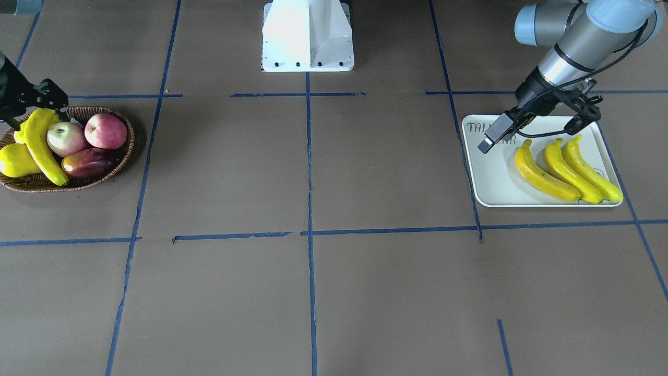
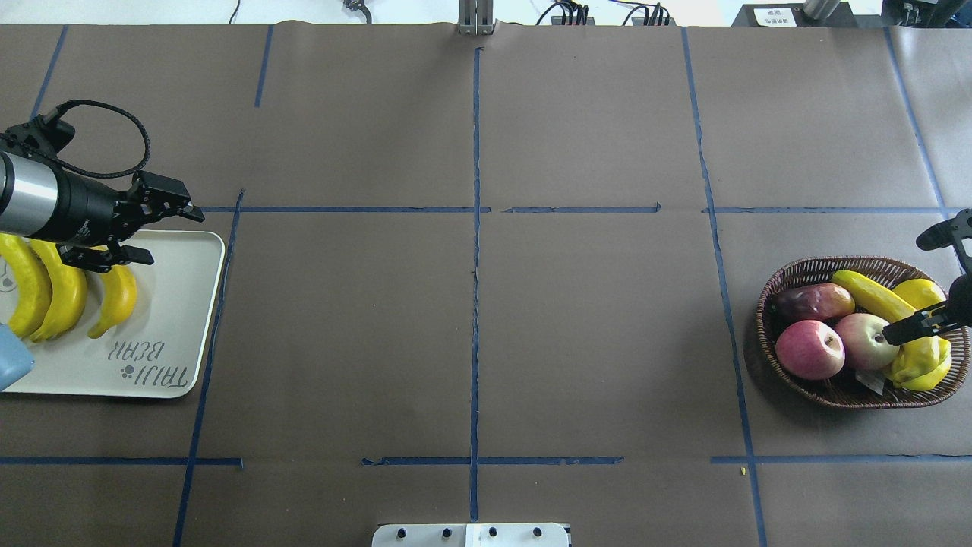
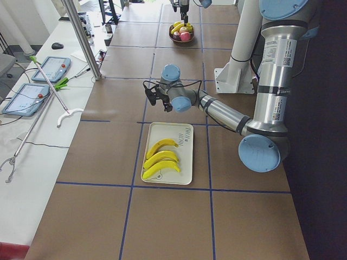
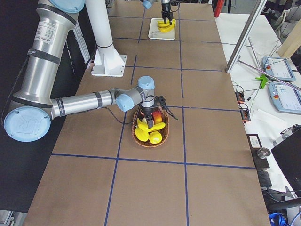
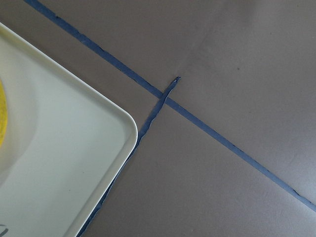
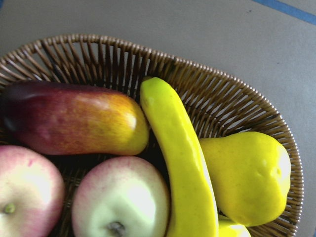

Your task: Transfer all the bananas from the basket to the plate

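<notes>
Three bananas lie side by side on the white plate, also seen in the overhead view. My left gripper hovers open and empty over the plate's far corner. One banana lies in the wicker basket among other fruit; it also shows in the right wrist view. My right gripper is open just above this banana, one finger on each side of it, holding nothing.
The basket also holds two apples, a dark red mango and yellow pears. The white robot base stands at mid-table. Blue tape lines cross the brown table.
</notes>
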